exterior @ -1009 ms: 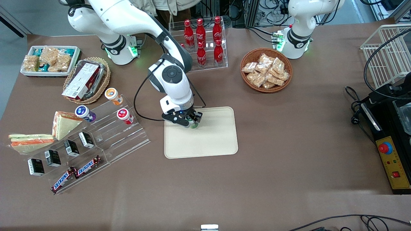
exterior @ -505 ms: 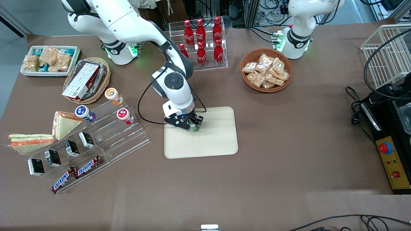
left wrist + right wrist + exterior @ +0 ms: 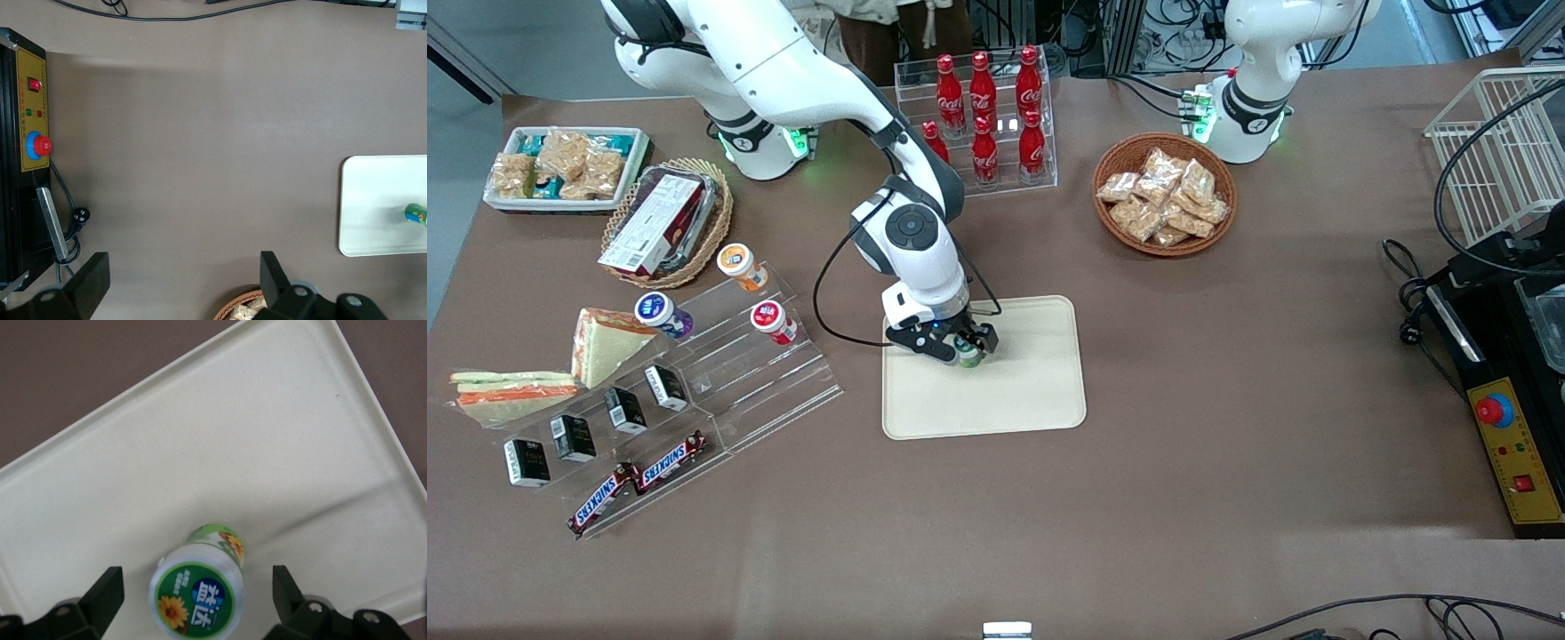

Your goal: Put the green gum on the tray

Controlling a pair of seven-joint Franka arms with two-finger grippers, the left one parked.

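The green gum [image 3: 967, 355] stands upright on the cream tray [image 3: 1014, 391], near the tray's middle. Its white lid with a green flower label faces the right wrist camera [image 3: 197, 595]. My right gripper [image 3: 963, 345] is low over the tray and open. Its dark fingers [image 3: 107, 590] stand on either side of the bottle, with tray surface showing in the gaps. The tray [image 3: 267, 440] fills most of the right wrist view. The gum [image 3: 415, 215] and the tray [image 3: 373, 200] also show in the left wrist view.
A clear stepped rack [image 3: 729, 373] with red [image 3: 772, 321], purple [image 3: 662, 314] and orange-lidded [image 3: 740, 265] bottles stands toward the working arm's end. A cola bottle rack [image 3: 983, 116] and a wicker basket of snacks [image 3: 1164, 193] are farther from the front camera than the tray.
The gripper carried the gum a little further over the tray and lower. Its fingers have opened off the bottle, which now stands on the tray.
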